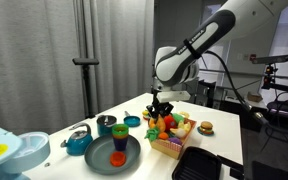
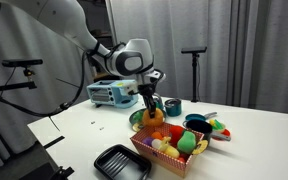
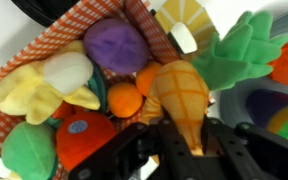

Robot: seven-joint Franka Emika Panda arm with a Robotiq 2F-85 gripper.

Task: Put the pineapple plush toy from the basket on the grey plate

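End effector (image 3: 184, 142) tight around the pineapple plush toy (image 3: 182, 92), long axis diagonal in wrist view, leafy tuft upper right.

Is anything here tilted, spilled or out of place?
Nothing is spilled or damaged. Only the pineapple is askew: it hangs tilted over the edge of the basket, its tuft sticking out past the rim, because the gripper is shut on it.

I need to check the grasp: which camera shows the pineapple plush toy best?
The wrist view: the pineapple plush toy fills the middle, its waffle-patterned body and green tuft clear, and its lower end sits between the fingers of the gripper. In both exterior views it is only a small orange and green shape under the gripper.
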